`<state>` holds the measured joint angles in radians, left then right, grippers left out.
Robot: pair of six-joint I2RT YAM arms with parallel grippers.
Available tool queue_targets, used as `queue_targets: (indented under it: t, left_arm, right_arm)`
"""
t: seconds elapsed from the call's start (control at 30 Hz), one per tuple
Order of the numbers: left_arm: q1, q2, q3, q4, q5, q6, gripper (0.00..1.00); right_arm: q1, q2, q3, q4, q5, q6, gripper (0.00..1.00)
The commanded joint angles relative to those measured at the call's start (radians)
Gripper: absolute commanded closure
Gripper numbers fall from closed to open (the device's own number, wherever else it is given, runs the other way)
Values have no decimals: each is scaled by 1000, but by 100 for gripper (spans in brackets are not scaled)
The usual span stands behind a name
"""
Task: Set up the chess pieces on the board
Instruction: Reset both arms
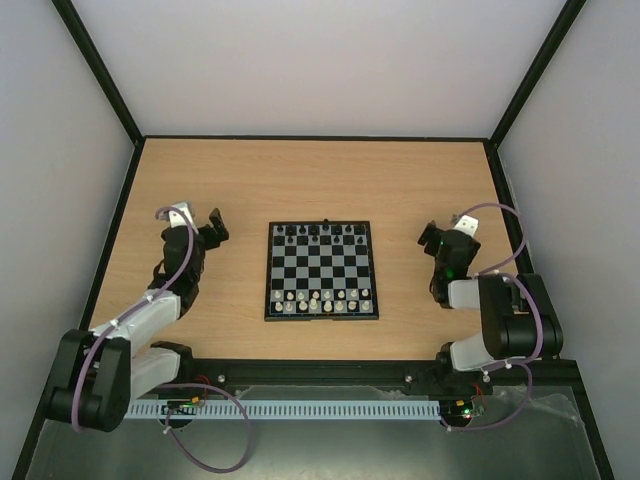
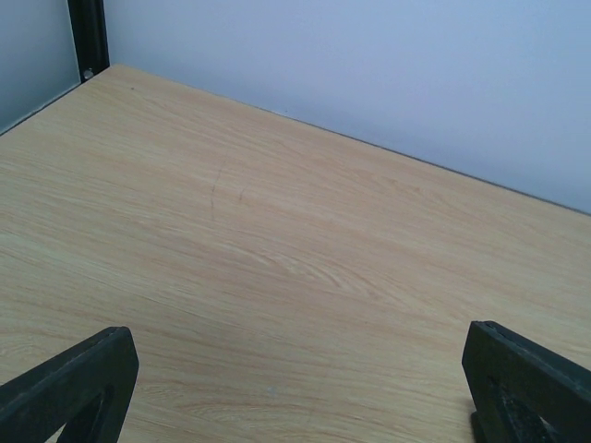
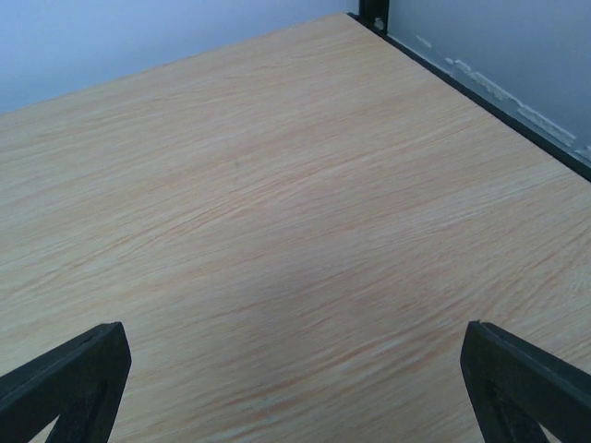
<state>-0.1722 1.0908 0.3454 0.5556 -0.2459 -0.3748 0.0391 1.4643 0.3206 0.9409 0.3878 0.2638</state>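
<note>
Chess pieces (image 1: 320, 300) – black along the far rows of the board (image 1: 321, 270), cream along the near rows; board mid-table (image 1: 240, 180). Left gripper (image 1: 207, 228), right gripper (image 1: 432, 240): jaws spread, empty, flanking the board. Likely risk – broad fingers toppling crowded neighbours. Only the top view shows the board; wrist views show bare wood.
</note>
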Motion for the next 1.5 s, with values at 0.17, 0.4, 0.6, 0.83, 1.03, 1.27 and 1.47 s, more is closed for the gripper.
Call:
queue_targets:
  t: [0.17, 0.4, 0.6, 0.83, 1.03, 1.27, 1.47]
  left_arm:
    - [40, 95, -3, 229, -8, 164, 0]
    - [129, 176, -13, 356, 78, 220, 1]
    - [175, 218, 8, 396, 102, 194, 1]
    - [196, 303, 86, 377, 75, 227, 0]
    - [203, 224, -2, 384, 42, 209, 1]
    - [210, 290, -50, 437, 29, 184, 0]
    - [205, 332, -105, 596, 19, 209, 1]
  right_arm:
    - [-2, 31, -139, 352, -66, -42, 1]
    - [3, 42, -109, 315, -79, -59, 1]
    - [5, 44, -108, 319, -77, -60, 1]
    - [5, 44, -108, 318, -77, -61, 1]
    - [5, 45, -109, 318, -77, -61, 1]
    - [6, 45, -109, 318, -77, -61, 1]
    - [7, 45, -109, 318, -76, -61, 1]
